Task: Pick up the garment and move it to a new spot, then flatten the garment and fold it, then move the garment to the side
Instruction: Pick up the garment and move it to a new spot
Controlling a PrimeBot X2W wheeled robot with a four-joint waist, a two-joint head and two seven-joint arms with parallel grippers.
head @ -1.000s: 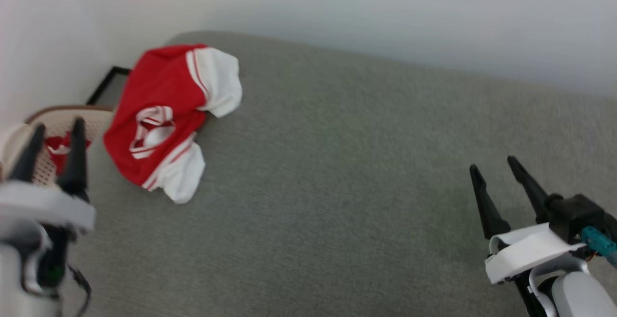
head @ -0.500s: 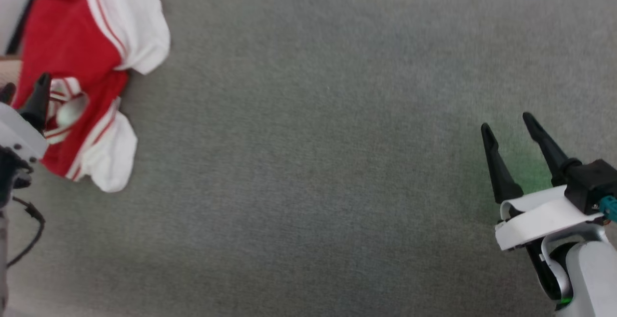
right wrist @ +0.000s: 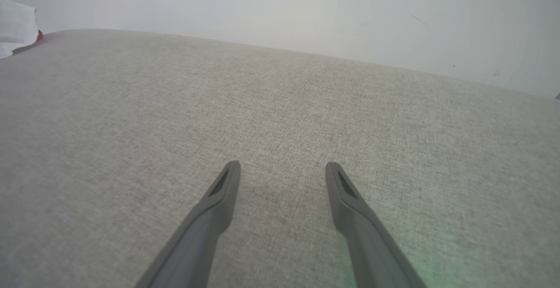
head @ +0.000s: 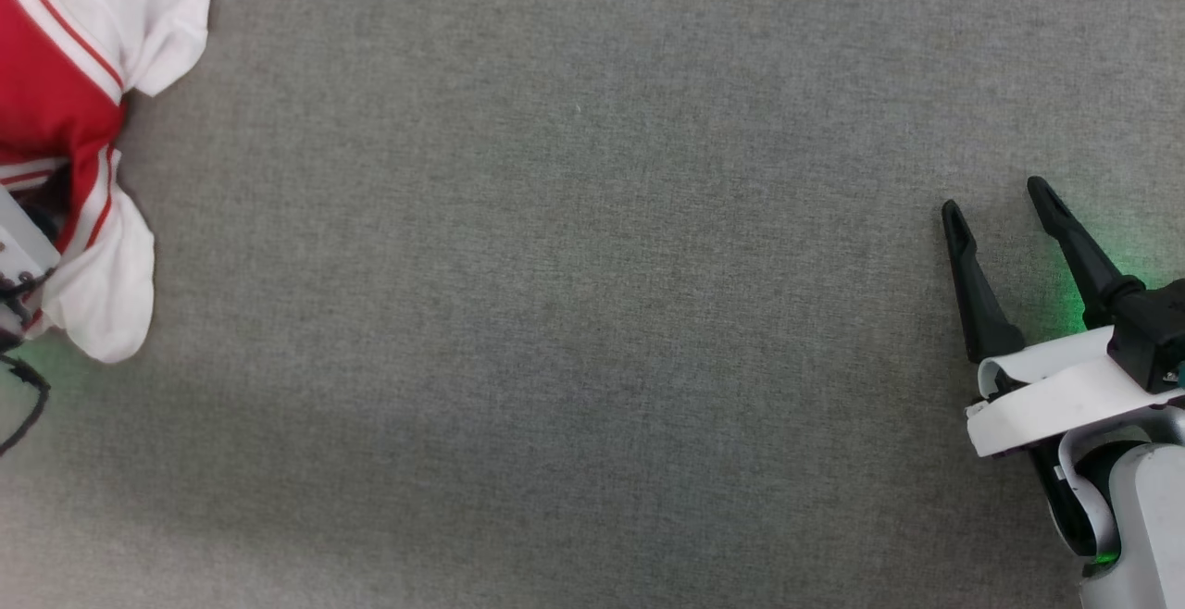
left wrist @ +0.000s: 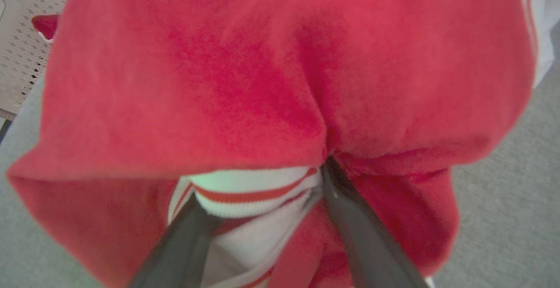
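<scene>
From the head view, the garment (head: 46,100) lies at the far left edge of the grey cloth surface (head: 574,313), red body between two white sleeves, its long axis running up and down that edge. My right gripper (head: 995,200) sits at the lower right, fingers apart over bare cloth, with the whole width of the surface between it and the shirt. I judge the pick-up belongs to my left side, which is much the nearer.

From the left wrist view, the left gripper (left wrist: 262,183) is right in the garment. Its two fingers (left wrist: 354,231) stand apart and straddle the striped collar (left wrist: 249,187), which lies between them; the fingertips go in under the red fold just above. The jaws are not closed on anything yet, so I judge that a squeeze here would catch collar and fold together. A white basket (left wrist: 22,51) shows at the upper left, beyond the shirt.

From the right wrist view, the right gripper's fingers are spread over plain grey cloth, and a white sleeve tip peeks in at the far upper left, well apart from them
</scene>
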